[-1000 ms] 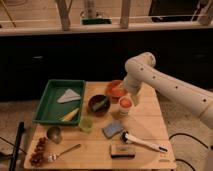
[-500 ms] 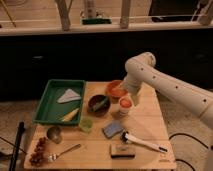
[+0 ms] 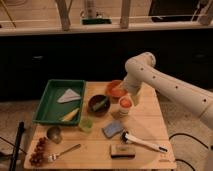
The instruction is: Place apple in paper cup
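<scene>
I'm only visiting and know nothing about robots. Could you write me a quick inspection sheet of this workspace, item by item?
Surface: wooden table, crowded.
Job's things: apple sits at the mouth of the paper cup, near the table's middle.
Clutter: green tray holding a grey piece and a yellow piece; dark bowl; orange bowl; green cup; metal cup; fork; grapes; blue sponge; brush; block.
Claw: claw just above the apple.
Cables: one on the floor at right.
Surroundings: dark cabinets behind.
</scene>
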Controlling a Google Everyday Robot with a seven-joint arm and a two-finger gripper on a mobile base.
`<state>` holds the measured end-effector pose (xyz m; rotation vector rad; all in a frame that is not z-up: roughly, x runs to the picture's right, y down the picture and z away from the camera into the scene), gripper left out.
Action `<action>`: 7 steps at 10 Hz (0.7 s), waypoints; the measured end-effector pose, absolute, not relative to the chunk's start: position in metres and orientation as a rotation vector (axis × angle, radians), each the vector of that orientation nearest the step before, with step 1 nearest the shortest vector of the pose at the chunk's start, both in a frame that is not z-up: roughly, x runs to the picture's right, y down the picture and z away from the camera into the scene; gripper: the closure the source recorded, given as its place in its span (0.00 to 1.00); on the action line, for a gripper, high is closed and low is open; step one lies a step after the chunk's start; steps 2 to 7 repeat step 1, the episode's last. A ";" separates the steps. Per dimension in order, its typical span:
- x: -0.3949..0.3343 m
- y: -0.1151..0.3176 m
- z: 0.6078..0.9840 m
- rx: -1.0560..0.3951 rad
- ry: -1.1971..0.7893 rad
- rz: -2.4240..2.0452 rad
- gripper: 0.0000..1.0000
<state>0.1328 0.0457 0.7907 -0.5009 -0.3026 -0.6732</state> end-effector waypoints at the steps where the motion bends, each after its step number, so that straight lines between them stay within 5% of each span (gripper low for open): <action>1: 0.133 0.046 0.791 -0.501 -0.302 -0.673 0.20; 7: 0.133 0.046 0.791 -0.501 -0.302 -0.673 0.20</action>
